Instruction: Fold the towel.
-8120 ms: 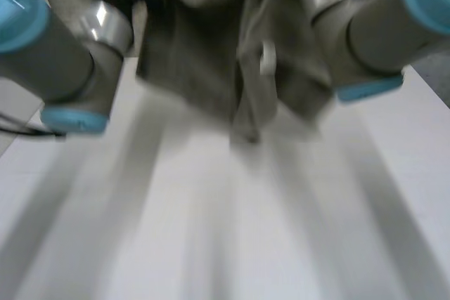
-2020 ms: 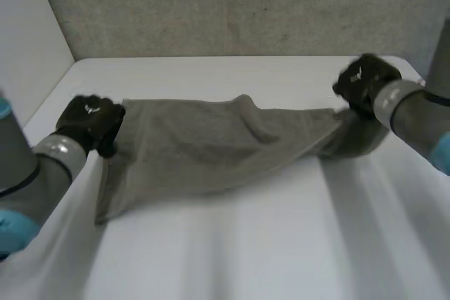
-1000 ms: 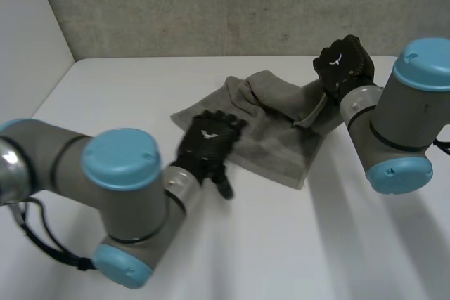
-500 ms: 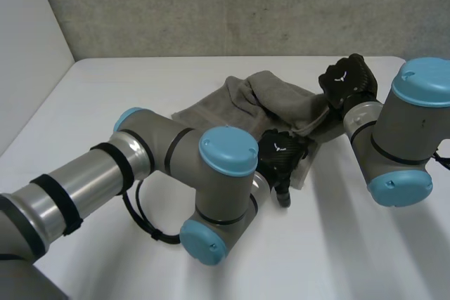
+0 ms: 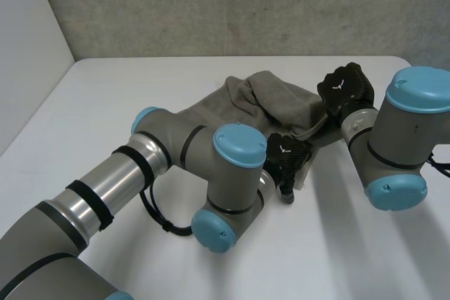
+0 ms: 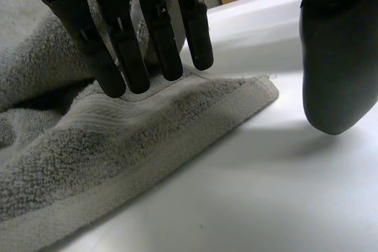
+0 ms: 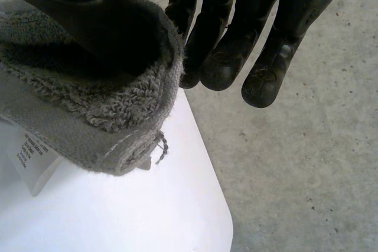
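With my left hand (image 6: 125, 51) flat and open, I am pinning a corner of the grey towel (image 6: 118, 146) while my right hand (image 7: 221, 33) is pinching another edge, aiming to lay it squarely.

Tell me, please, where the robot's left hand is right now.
In the head view the left hand rests on the near right corner of the towel, just before the right hand, which pinches its far right end.

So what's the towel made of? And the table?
The towel looks like grey terry cloth, probably cotton: fuzzy loops, with a flat woven band along its edge. The table looks hard, smooth and white, perhaps plastic or laminate.
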`<action>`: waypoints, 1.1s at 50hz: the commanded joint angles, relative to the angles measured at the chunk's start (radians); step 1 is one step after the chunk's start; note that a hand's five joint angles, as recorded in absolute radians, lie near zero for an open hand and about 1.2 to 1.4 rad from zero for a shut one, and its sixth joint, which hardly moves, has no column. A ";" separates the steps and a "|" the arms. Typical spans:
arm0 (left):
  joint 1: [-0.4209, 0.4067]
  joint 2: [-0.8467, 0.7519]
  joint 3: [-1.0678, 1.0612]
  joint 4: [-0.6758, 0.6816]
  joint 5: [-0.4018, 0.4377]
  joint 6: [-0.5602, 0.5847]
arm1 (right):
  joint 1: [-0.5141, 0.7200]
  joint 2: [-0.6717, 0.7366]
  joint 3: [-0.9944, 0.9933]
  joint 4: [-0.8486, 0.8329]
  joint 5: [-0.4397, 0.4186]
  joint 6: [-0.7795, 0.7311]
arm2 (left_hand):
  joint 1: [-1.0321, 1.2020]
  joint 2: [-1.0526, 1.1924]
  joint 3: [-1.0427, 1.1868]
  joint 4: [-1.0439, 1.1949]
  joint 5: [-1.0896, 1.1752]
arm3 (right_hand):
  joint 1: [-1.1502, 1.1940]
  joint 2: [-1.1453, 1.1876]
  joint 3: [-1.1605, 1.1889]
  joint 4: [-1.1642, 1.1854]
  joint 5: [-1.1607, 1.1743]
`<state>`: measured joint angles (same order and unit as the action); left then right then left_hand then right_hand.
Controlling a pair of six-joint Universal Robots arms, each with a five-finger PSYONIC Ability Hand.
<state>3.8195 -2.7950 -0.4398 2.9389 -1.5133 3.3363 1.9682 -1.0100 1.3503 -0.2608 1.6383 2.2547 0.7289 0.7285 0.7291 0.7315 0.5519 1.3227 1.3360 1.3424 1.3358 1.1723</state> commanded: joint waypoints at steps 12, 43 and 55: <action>0.040 0.227 -0.216 0.061 -0.044 -0.005 | 0.006 0.001 -0.005 0.006 0.006 -0.004 | -0.075 -0.074 -0.075 -0.077 -0.072 | 0.060 0.047 0.040 0.047 0.036; 0.245 0.682 -0.839 0.310 -0.073 -0.066 | -0.104 -0.125 -0.189 0.603 -0.292 0.265 | -0.154 -0.154 -0.155 -0.157 -0.152 | -1.033 -1.046 -1.052 -1.046 -1.057; 0.376 0.865 -1.117 0.428 -0.062 -0.070 | 0.044 0.115 -0.267 0.579 -0.370 0.287 | -0.163 -0.163 -0.163 -0.166 -0.161 | -0.974 -0.987 -0.993 -0.987 -0.998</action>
<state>4.1435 -2.0037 -1.4401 3.3225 -1.5842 3.2662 1.9318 -1.0518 1.1590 0.3690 1.2420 2.5560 0.5951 0.5934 0.5876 0.6003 0.4061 0.2964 0.2885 0.2920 0.2934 0.1314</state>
